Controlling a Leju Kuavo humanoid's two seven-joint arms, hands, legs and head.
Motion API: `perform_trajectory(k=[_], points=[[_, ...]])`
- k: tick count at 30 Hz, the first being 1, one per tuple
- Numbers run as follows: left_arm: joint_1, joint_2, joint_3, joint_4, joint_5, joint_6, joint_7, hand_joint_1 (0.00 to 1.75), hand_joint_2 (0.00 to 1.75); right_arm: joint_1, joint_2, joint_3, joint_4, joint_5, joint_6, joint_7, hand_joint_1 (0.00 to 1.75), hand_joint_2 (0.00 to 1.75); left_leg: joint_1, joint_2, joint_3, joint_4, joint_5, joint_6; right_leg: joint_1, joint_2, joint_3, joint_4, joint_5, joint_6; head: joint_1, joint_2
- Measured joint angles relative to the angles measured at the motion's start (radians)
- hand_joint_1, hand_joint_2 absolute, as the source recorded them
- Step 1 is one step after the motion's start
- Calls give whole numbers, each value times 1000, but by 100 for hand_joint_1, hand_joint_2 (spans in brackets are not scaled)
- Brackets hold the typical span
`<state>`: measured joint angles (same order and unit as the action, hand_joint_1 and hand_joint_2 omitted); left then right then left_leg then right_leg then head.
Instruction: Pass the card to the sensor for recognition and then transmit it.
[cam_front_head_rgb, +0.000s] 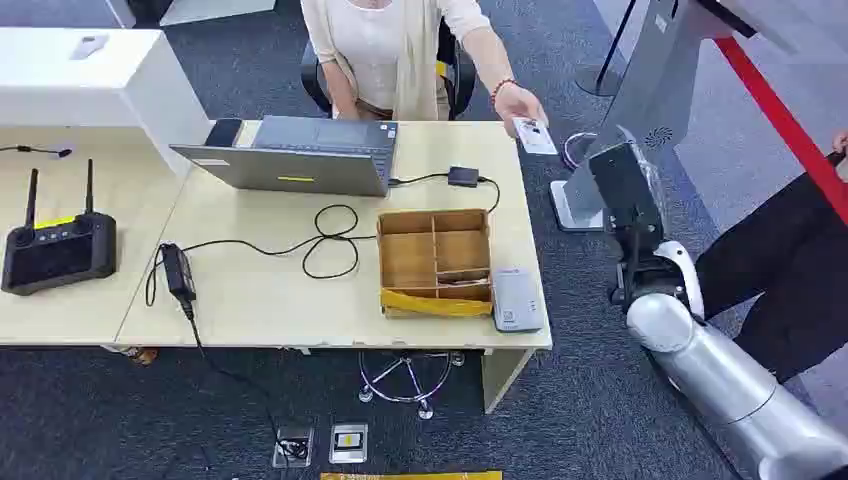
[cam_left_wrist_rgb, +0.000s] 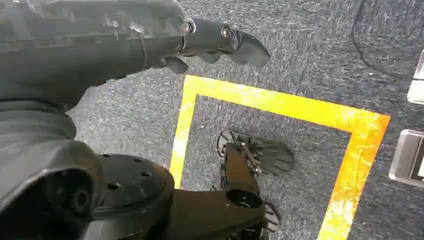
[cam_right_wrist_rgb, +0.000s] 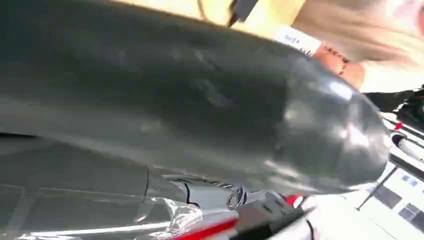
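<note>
A: Closest thing was the right arm's silver forearm, with the right hand (cam_front_head_rgb: 628, 190) raised beside the desk (cam_front_head_rgb: 260, 300). Was it holding anything?

B: Couldn't tell whether its fingers were released or clenched, the dark back of the hand hid them. The card (cam_front_head_rgb: 535, 136) was in the seated person's hand (cam_front_head_rgb: 518, 105), held out past the desk corner, near the right hand but not touching.

A: And the left hand (cam_left_wrist_rgb: 220, 42)?

B: Hanging over the carpet, fingers loosely apart, holding nothing.

A: So, the handover step?

B: Looked like it. Next it'd need to grip the card, then take it to the white card reader (cam_front_head_rgb: 517, 300) beside the cardboard organizer (cam_front_head_rgb: 435, 262).
</note>
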<state>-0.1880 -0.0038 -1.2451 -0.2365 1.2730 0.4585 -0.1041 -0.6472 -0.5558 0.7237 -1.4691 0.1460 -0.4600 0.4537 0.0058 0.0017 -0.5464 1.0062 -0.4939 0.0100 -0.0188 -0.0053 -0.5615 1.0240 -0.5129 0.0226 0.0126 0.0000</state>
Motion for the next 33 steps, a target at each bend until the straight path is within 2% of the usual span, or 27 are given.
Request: perform_trajectory(k=[2, 5, 9, 11, 21, 33], points=[[-1, -1, 0, 0, -13, 0, 8, 0, 0, -26, -7, 36, 3, 176, 73, 93, 0, 0, 0, 0, 0, 0, 0, 0, 0, 1, 0, 0, 0, 0, -1, 0], [-4, -5, 0, 0, -31, 0, 16, 0, 0, -31, -10, 57, 3, 355, 164, 179, 0, 0, 0, -1, 0, 0, 0, 0, 0, -1, 0, 0, 0, 0, 0, 0], [-8, -5, 0, 0, -51, -8, 22, 0, 0, -40, -13, 85, 3, 522, 252, 231, 0, 0, 0, 0, 0, 0, 0, 0, 0, 0, 0, 0, 0, 0, 0, 0], [-11, -5, 0, 0, -56, -10, 26, 0, 0, -41, -13, 93, 3, 579, 291, 237, 0, 0, 0, -1, 0, 0, 0, 0, 0, 0, 0, 0, 0, 0, 0, 0], [-13, -4, 0, 0, -84, -29, 45, 0, 0, -41, -1, 107, 1, 667, 402, 243, 0, 0, 0, -1, 0, 0, 0, 0, 0, 0, 0, 0, 0, 0, 0, 0], [-17, -4, 0, 0, -94, -30, 53, 0, 0, -34, 23, 104, -9, 694, 426, 244, 0, 0, 0, -1, 0, 0, 0, 0, 0, 0, 0, 0, 0, 0, 0, 0]])
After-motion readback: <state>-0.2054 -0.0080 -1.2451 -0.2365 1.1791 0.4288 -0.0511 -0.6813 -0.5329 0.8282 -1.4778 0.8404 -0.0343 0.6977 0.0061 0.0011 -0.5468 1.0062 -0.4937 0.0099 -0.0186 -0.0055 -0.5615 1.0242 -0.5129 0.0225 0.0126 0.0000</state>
